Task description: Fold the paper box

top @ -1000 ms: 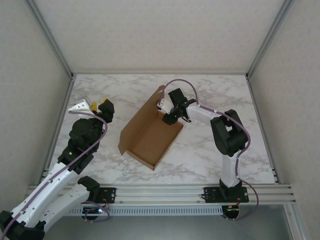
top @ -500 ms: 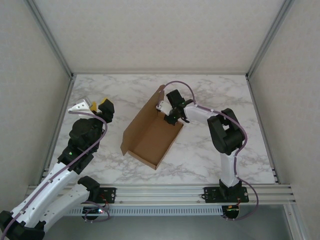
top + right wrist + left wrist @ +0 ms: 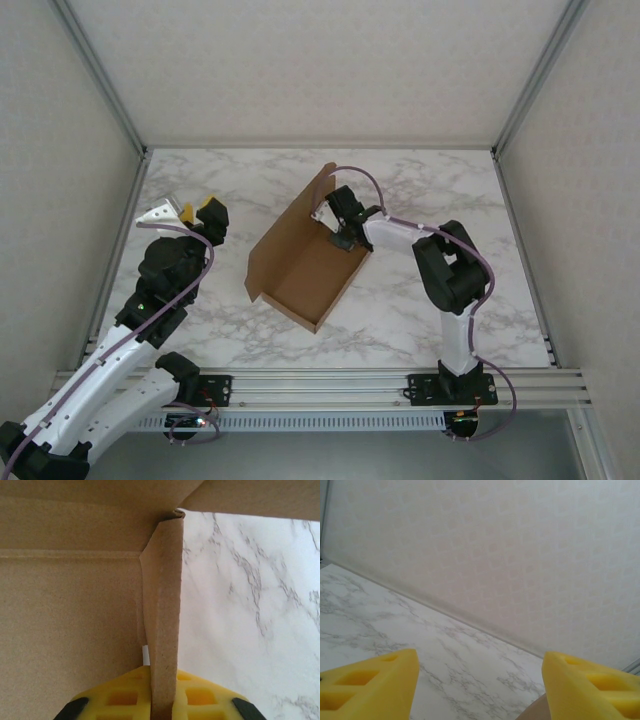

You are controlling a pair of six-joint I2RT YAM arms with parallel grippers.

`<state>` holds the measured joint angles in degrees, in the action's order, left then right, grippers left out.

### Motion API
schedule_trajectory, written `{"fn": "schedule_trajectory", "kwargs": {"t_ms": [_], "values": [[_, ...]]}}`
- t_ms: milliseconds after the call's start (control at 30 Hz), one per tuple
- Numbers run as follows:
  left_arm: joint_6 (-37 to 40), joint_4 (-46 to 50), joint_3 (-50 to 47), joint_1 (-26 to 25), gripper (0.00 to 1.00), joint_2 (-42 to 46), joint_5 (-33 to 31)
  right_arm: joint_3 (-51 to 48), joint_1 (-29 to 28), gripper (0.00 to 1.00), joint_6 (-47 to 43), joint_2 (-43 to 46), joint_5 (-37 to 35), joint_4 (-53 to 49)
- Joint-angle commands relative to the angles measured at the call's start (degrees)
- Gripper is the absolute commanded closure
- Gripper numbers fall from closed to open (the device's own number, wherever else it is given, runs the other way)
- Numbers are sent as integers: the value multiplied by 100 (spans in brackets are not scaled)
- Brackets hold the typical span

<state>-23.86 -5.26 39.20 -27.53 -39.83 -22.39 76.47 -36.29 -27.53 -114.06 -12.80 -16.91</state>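
**Clamped on a flap, mid-table**

Looking down on a white marble-patterned table (image 3: 430, 190), shut in by pale textured walls (image 3: 320, 70) and aluminium posts (image 3: 100, 78), with a rail (image 3: 320, 378) along the near edge. Right at the centre of that top: the box (image 3: 300, 265), brown and half-formed, with one tall side standing along its left and low lips on the near edges. Pinched at its far corner by the right gripper (image 3: 340, 228). Seen from the wrist, yellow pads (image 3: 200, 695) pressed on either side of an upright cardboard flap (image 3: 165, 605), with bare marble to the right of it. Over on the left, well apart from the box and raised above the table: the left gripper (image 3: 187, 213), with yellow fingers (image 3: 370, 680) spread wide, and marble and wall showing between them.
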Motion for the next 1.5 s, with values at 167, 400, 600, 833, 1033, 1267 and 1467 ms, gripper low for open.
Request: {"fn": "schedule_trajectory", "kwargs": {"t_ms": [167,400,600,833,1033,1267,1467], "values": [[-92,-19,-4,63,33,3,-72,52,308,89,2951,375,-937,-895],[-140,-45,-35,107,33,-131,19,-603,438,80,4996,850,-960,-1089],[-171,-131,-59,177,33,-418,286,-1331,437,59,5754,1573,-702,-554],[230,-666,-115,260,27,-812,561,-2268,408,28,5000,3192,-264,525],[197,-669,380,569,25,-1434,1500,-2754,666,22,4387,4410,-228,1456],[465,-803,714,608,20,-1448,230,-2604,1093,26,4535,5071,-576,1884],[810,-1603,199,741,26,-1424,-684,-2555,1212,29,3344,5188,1,2192]]}}
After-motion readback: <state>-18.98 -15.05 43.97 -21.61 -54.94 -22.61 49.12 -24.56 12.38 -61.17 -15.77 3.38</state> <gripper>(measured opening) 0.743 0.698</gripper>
